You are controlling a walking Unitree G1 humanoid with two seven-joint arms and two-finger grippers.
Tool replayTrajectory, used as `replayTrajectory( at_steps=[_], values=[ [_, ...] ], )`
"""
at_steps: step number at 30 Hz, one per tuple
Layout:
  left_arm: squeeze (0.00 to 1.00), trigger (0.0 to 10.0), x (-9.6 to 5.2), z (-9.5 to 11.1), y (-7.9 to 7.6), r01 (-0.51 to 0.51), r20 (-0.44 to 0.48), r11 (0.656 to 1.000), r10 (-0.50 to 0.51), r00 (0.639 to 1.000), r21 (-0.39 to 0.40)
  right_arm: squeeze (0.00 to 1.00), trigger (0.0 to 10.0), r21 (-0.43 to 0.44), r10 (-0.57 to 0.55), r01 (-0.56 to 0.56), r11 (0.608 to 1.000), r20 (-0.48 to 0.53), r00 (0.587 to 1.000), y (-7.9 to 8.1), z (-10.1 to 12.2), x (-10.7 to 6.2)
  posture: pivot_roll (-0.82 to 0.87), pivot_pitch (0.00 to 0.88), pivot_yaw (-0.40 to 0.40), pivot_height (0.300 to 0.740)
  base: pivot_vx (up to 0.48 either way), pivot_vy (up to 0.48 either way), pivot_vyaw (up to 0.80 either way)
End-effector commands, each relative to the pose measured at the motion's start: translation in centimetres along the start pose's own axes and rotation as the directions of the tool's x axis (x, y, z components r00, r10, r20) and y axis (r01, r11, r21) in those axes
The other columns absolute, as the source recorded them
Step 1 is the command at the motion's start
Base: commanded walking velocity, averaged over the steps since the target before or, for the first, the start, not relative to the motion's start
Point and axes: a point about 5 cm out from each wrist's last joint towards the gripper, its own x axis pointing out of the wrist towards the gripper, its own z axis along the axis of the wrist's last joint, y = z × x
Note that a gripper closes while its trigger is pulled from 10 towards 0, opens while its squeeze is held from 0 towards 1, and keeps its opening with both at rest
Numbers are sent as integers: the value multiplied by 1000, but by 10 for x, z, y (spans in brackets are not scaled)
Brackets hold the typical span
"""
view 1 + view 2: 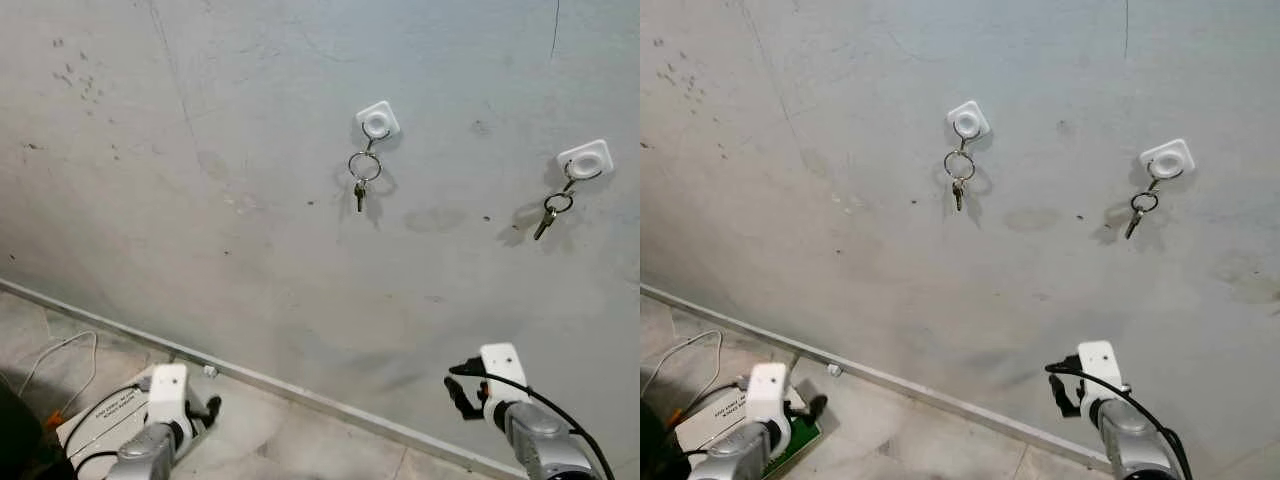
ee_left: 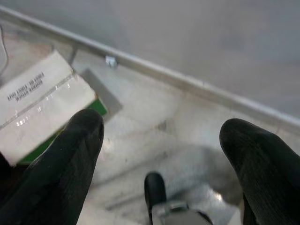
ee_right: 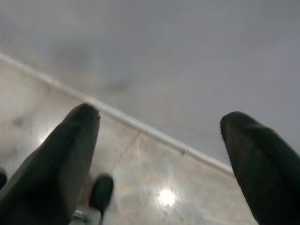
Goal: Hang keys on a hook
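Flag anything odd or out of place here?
Nothing serious. Both white hooks sit slightly rotated on the wall, each with keys hanging: left set, right set. The wall is scuffed and stained. A white box and a loose cable lie on the floor by the baseboard.

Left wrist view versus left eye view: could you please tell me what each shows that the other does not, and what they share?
Left wrist view alone: a close look at the left gripper, jaws wide open, and a dark rounded thing below it. Left eye view alone: the left hook and right hook on the wall, each holding keys, plus the right gripper. Shared: the white box on the floor and the skirting strip.
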Motion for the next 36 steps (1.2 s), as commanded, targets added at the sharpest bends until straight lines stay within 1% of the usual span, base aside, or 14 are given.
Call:
replayTrajectory(
  at_steps=[1, 4, 7, 9, 14, 16, 17, 18, 19, 22, 27, 31, 33, 36],
  values=[
    [0, 10000, 2, -3, -5, -4, -18, 1000, 4, 1000, 26, 0, 10000, -69, 23, -25, 997, -30, 999, 10, -8, 3, 7, 0, 1, 740, 0, 0, 0],
    [0, 10000, 2, -16, -18, 19, -69, 999, -16, 997, 49, 0, 10000, -129, 26, -37, 991, -83, 996, 15, -23, 4, 10, 0, 1, 740, 0, 0, 0],
    [0, 10000, 1, -29, -26, 39, -116, 995, -27, 993, 96, 0, 10000, -155, 10, -31, 987, -130, 991, 16, -35, 2, 23, 0, -4, 740, 0, 0, 0],
    [0, 10000, -1, -39, -32, 60, -156, 991, -41, 987, 122, 0, 10000, -147, 13, -36, 989, -154, 988, 21, -42, 2, 26, 0, -8, 740, 0, 0, 0],
    [0, 10000, -5, -55, -34, 73, -201, 989, -46, 979, 131, 0, 10000, -121, 30, -50, 991, -164, 986, 33, -53, 0, 23, 0, -7, 740, 0, 0, 360],
    [0, 10000, -6, -57, -35, 83, -209, 985, -50, 977, 150, 0, 10000, -115, 30, -50, 992, -165, 986, 33, -55, 0, 23, 0, -7, 740, 0, 0, 800],
    [0, 10000, -8, -65, -39, 107, -228, 979, -65, 971, 174, 0, 10000, -107, 26, -45, 993, -170, 985, 29, -60, -3, 23, 0, -7, 740, 0, 0, 800],
    [0, 10000, -8, -67, -39, 95, -233, 985, -59, 971, 144, 0, 10000, -105, 22, -41, 994, -173, 985, 25, -62, -4, 23, 0, -7, 740, 0, 0, 800],
    [0, 10000, -9, -68, -38, 75, -235, 992, -49, 971, 104, 0, 10000, -103, 20, -38, 994, -175, 984, 20, -64, -5, 19, 0, -4, 740, 0, 0, 800],
    [0, 10000, -9, -67, -39, 73, -228, 993, -49, 972, 96, 0, 10000, -116, 25, -47, 992, -185, 982, 18, -68, -7, 20, 0, -5, 740, 0, 0, 800],
    [0, 10000, -7, -63, -37, 50, -206, 991, -23, 978, 123, 0, 10000, -149, 33, -68, 986, -228, 973, 22, -87, -14, 20, 0, -7, 740, 0, 0, 220],
    [0, 10000, -7, -60, -32, 13, -194, 992, 12, 981, 129, 0, 10000, -158, 33, -72, 985, -239, 971, 25, -91, -15, 21, 0, -7, 740, 0, 0, 0],
    [0, 10000, -6, -56, -26, -25, -180, 995, 42, 983, 95, 0, 10000, -162, 31, -72, 984, -243, 969, 25, -91, -15, 22, 0, -7, 740, 0, 0, 0],
    [0, 10000, -5, -52, -22, -46, -172, 996, 59, 983, 78, 0, 10000, -165, 30, -72, 984, -244, 969, 23, -90, -15, 22, 0, -6, 740, 0, 0, 0]
  ],
)
